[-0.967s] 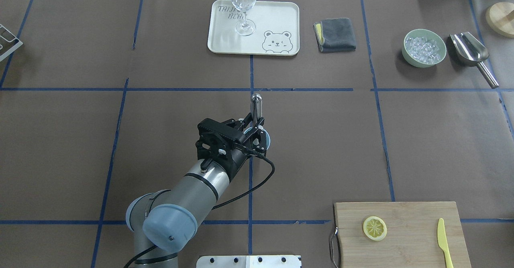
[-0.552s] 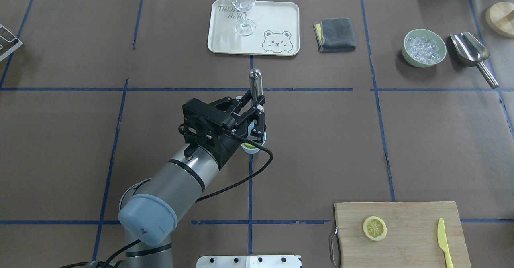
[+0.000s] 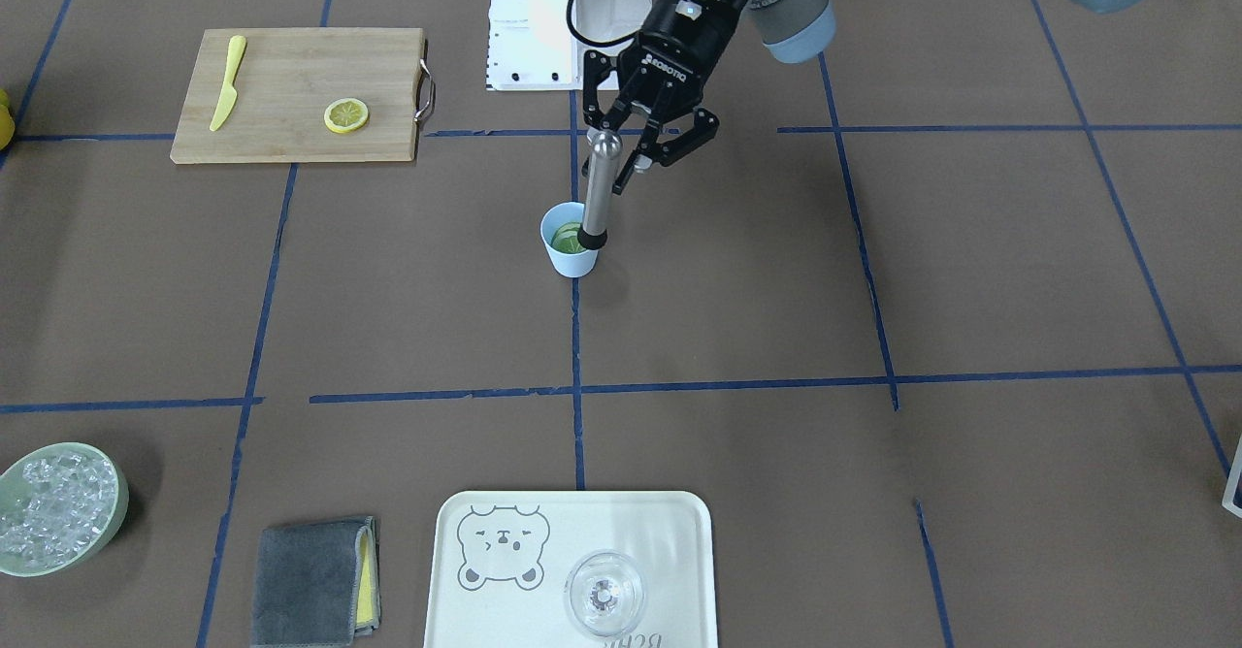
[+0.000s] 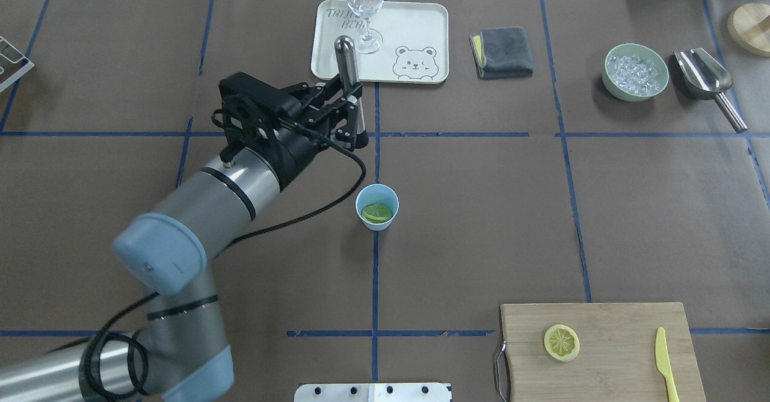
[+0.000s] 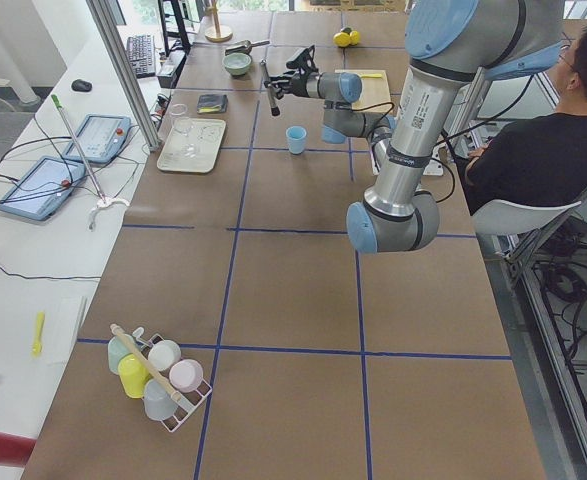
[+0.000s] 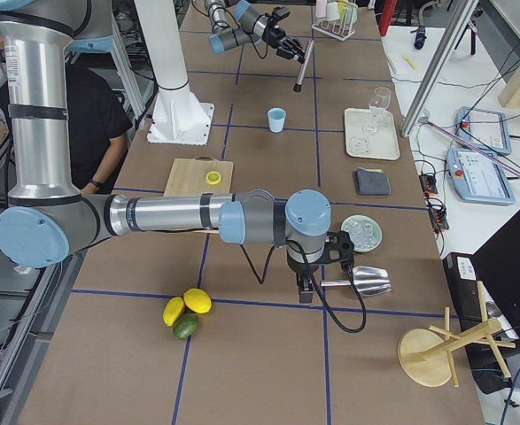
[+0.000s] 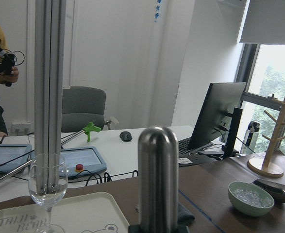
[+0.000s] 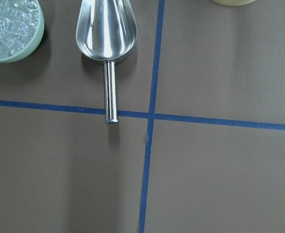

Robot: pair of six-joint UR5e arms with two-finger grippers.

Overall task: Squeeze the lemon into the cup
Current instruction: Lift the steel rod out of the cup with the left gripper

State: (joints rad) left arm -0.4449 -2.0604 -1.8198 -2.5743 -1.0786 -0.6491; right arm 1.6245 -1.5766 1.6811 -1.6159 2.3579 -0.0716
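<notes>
One lemon slice [image 4: 377,213] lies inside the light-blue cup [image 4: 380,194] at the table's middle. Off toward the tray [image 4: 433,41], apart from the cup, the left gripper [image 4: 352,111] has its fingers clamped on a steel muddler [image 4: 345,59]. The right gripper [image 6: 306,285] hangs by the scoop [image 6: 366,280]; its jaws are wide open.
</notes>
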